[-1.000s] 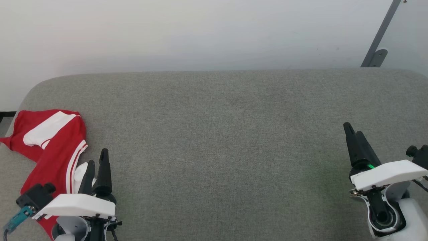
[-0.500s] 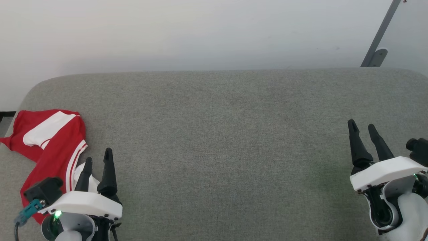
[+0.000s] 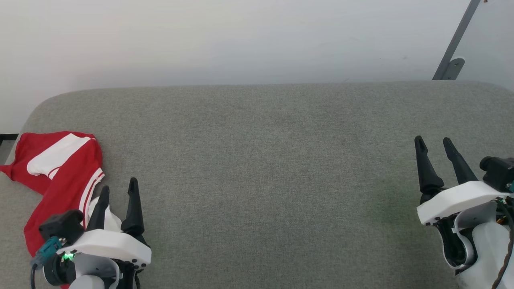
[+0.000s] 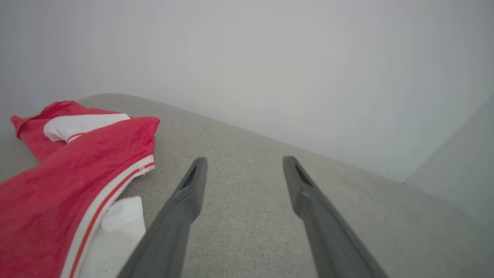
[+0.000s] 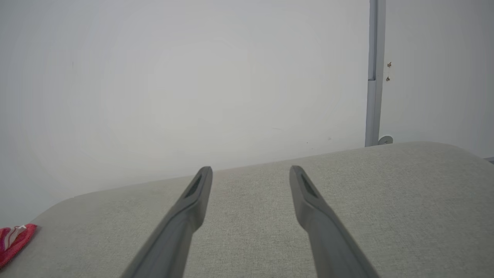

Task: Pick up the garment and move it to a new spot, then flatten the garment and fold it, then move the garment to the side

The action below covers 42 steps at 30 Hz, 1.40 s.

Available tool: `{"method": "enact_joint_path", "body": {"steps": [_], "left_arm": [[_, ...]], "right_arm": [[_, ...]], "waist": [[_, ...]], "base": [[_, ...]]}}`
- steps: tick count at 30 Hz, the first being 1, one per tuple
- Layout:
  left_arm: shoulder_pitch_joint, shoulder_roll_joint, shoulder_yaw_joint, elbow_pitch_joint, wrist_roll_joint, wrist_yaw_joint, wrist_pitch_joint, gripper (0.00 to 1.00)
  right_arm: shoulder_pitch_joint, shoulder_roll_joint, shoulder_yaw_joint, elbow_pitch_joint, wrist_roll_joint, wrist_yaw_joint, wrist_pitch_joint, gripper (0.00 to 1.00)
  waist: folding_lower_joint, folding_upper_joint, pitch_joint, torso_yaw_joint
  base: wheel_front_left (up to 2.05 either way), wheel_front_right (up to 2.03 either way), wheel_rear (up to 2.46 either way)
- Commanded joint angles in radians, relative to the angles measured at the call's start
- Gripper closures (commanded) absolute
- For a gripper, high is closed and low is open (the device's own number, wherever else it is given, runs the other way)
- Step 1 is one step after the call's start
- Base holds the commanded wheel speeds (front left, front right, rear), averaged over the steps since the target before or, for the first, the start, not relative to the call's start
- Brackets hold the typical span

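The garment (image 3: pixel 60 168) lies bunched at the cushion's (image 3: pixel 261 160) left edge, red body rumpled and a white sleeve poking out, so the pickup looks not yet begun. The left gripper (image 3: pixel 119 184) sits just beside its near hem, fingers spread and empty, likely poised for the grab. The right gripper (image 3: pixel 433 139), equally spread and empty, hangs near the right edge.
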Motion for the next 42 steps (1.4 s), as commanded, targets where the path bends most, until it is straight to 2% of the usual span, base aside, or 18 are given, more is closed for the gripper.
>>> {"method": "enact_joint_path", "body": {"steps": [1,16,42], "left_arm": [[-0.013,0.007,-0.002,-0.002,0.021,-0.001,-0.009,0.0],[-0.027,0.01,-0.001,0.03,0.158,-0.007,-0.045,0.0],[-0.039,-0.013,0.046,0.103,0.328,-0.059,-0.096,0.0]], "right_arm": [[-0.02,-0.007,0.003,-0.001,-0.024,0.002,-0.009,0.0],[-0.038,-0.034,0.019,0.014,-0.15,0.002,-0.045,0.0],[-0.037,-0.044,-0.004,0.026,-0.298,0.002,-0.096,0.0]], "waist": [[0.0,0.0,0.0,0.0],[0.0,0.0,-0.001,0.0],[0.0,0.0,-0.004,-0.005]], "base": [[0.0,0.0,0.0],[0.0,0.0,0.0],[0.0,0.0,0.0]]}}
